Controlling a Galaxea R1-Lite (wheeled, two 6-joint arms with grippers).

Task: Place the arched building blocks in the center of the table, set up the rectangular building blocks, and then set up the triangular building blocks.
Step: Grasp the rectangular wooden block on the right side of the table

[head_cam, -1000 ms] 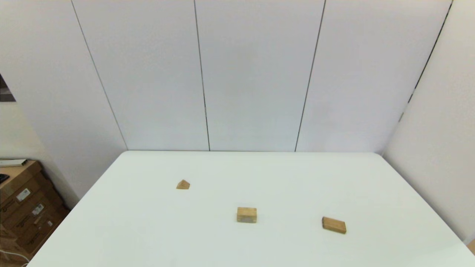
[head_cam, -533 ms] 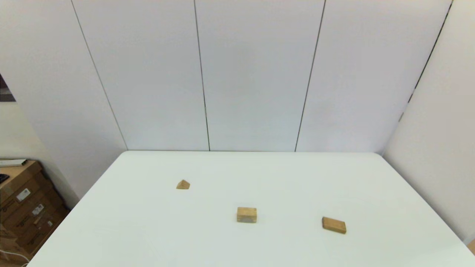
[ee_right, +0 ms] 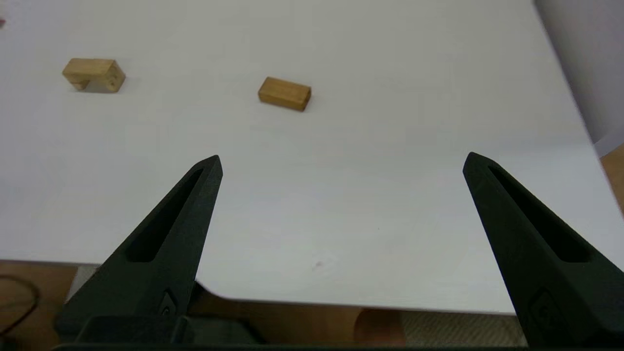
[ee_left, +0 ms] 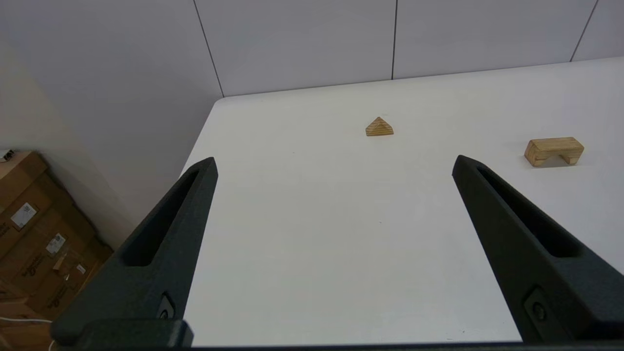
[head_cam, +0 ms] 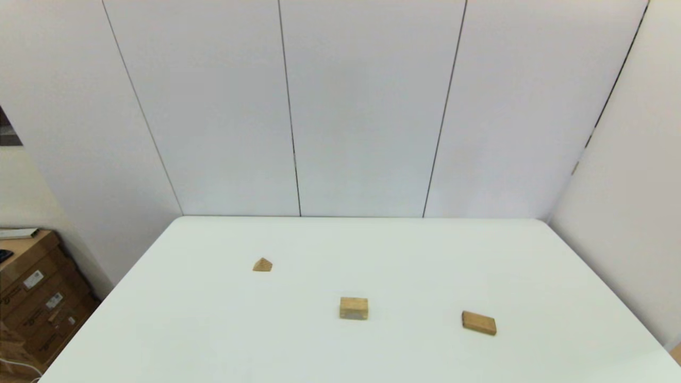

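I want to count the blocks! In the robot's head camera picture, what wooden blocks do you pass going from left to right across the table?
Small tan wooden triangular block → chunky light-tan wooden arched block → flat darker tan wooden rectangular block, all lying apart on the white table.

— What stands behind the white surface?
— A wall of pale panels, split by thin dark vertical seams, runs along the far edge. A second plain wall angles in on the right.

— And to the left?
— Stacked cardboard boxes with small labels sit low beside the surface, below a cream-coloured stretch of wall. A white cable trails near them.

— The lighting?
— Even and soft, with only faint shadows.

— Anything under the near edge?
— Brown flooring shows past the rim in the right wrist view.
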